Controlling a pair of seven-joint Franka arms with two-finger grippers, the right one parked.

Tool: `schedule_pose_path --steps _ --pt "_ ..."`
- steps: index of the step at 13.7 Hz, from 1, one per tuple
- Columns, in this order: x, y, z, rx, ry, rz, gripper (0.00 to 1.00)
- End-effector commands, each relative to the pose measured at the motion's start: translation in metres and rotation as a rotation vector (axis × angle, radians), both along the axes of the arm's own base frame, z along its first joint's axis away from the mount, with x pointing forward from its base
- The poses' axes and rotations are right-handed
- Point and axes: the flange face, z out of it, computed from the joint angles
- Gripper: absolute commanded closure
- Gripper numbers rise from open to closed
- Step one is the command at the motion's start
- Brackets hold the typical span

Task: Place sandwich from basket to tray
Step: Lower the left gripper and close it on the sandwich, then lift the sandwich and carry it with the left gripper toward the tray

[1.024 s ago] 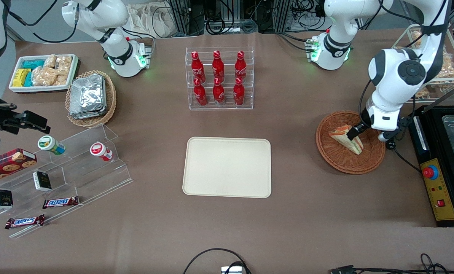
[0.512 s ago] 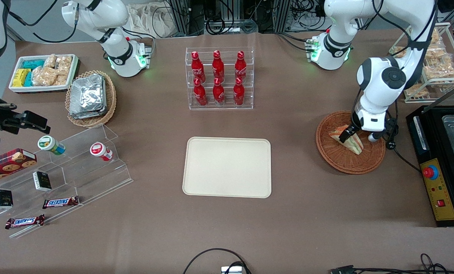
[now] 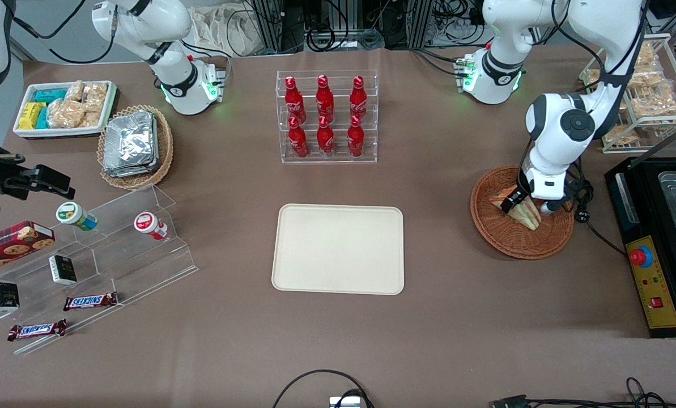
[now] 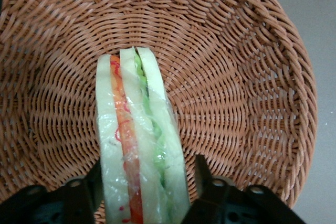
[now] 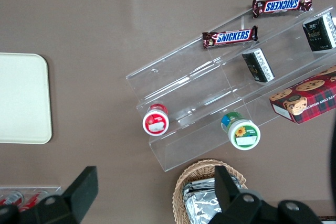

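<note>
Brown tabletop spreads under us; over the last second our claw has dropped into the basket and now straddles the one sandwich, fingers apart on either flank, not yet clamped; next we judge comes the squeeze. One tray waits well away toward the parked arm, bare

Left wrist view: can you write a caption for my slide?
The end effector straddles the wrapped sandwich, fingers open on either side, in the reddish-brown wicker basket.
</note>
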Motion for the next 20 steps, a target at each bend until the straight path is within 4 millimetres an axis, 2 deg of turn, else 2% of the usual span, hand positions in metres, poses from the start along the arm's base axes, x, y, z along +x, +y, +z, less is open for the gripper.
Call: schedule_pose_path --steps 1,4,6,9,12,13,16,18,20 --pt "-0.004 -0.001 -0.001 0.002 -0.021 -0.007 0.94" --pt "-0.008 0.000 0.009 0.020 0.027 -0.067 0.94" --pt "-0.012 0.001 0.037 0.043 0.081 -0.137 0.94" --pt "-0.015 -0.005 0.082 0.074 0.097 -0.336 0.94" --pt "-0.013 -0.019 0.107 0.098 0.064 -0.561 0.94" --pt "-0.012 -0.031 0.111 0.100 0.053 -0.619 0.94" --pt "-0.003 -0.086 0.124 0.098 0.005 -0.740 0.94" --pt "0.010 -0.127 0.132 0.046 -0.025 -0.771 0.93" --pt "0.018 -0.159 0.133 0.022 -0.035 -0.804 0.93"
